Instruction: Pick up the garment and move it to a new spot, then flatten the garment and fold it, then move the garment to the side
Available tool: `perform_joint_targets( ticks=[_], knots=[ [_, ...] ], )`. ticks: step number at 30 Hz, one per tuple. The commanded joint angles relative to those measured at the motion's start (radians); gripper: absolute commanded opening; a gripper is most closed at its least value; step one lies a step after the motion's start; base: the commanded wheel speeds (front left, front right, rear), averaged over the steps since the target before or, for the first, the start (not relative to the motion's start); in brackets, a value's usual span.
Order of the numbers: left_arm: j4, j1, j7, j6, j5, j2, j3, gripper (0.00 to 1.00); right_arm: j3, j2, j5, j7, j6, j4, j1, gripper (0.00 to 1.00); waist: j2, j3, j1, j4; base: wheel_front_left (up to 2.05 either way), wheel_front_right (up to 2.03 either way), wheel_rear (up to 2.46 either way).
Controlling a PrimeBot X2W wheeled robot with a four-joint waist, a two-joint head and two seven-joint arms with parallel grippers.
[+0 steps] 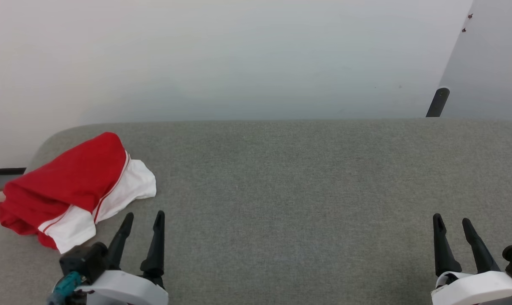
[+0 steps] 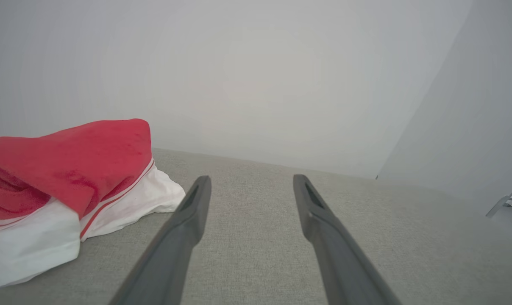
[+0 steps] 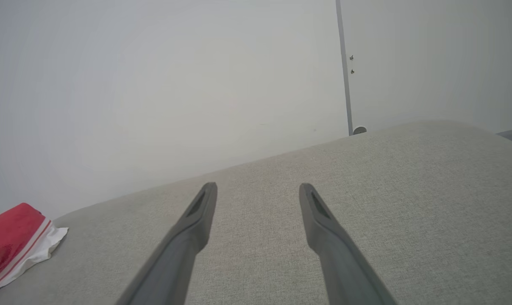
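Garment (image 1: 78, 178): bright red jersey shirt with white, red-striped sleeves, lying bunched at the left end of the grey woven cushion (image 1: 302, 190).
Left gripper (image 1: 144, 214): fingers standing spread, holding nothing, just beside it.
Right gripper (image 1: 452, 217): fingers standing spread, holding nothing, hovering well apart.

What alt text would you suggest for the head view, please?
A crumpled red garment with white sleeves lies at the left end of a grey fabric surface. The left gripper, open and empty, is close beside it without touching; the right gripper is open at the lower right.

soft cloth garment (image 1: 69, 178), matt woven couch (image 1: 302, 190)
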Motion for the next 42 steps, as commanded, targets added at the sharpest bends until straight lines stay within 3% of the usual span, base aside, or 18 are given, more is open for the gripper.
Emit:
perform_joint_targets(
  ticks=[1, 31, 36, 42],
  knots=[
    [-0.013, 0.0, -0.008, -0.004, 0.028, 0.009, -0.002, 1.0, -0.003, 0.0, -0.029, -0.007, 0.001, -0.013, 0.003, 1.0, 0.0, -0.001, -0.0001, 0.0, 0.0, 0.0, 0.0],
    [-0.025, 0.018, -0.072, -0.023, 0.291, 0.014, -0.005, 1.0, -0.016, 0.003, -0.338, -0.049, 0.001, -0.064, 0.032, 1.0, 0.0, -0.026, -0.0001, 0.004, 0.0, 0.0, 0.0],
    [-0.002, 0.011, -0.082, -0.023, 0.326, 0.009, 0.001, 1.0, -0.022, 0.003, -0.377, -0.059, 0.001, -0.071, 0.045, 1.0, 0.0, -0.035, -0.0001, 0.032, 0.0, 0.0, 0.0],
    [0.061, -0.011, -0.094, 0.011, 0.347, -0.004, 0.04, 1.0, -0.011, 0.005, -0.407, -0.075, 0.001, -0.074, 0.056, 1.0, 0.0, -0.055, -0.0001, 0.107, 0.0, 0.0, 0.0]
  ],
)
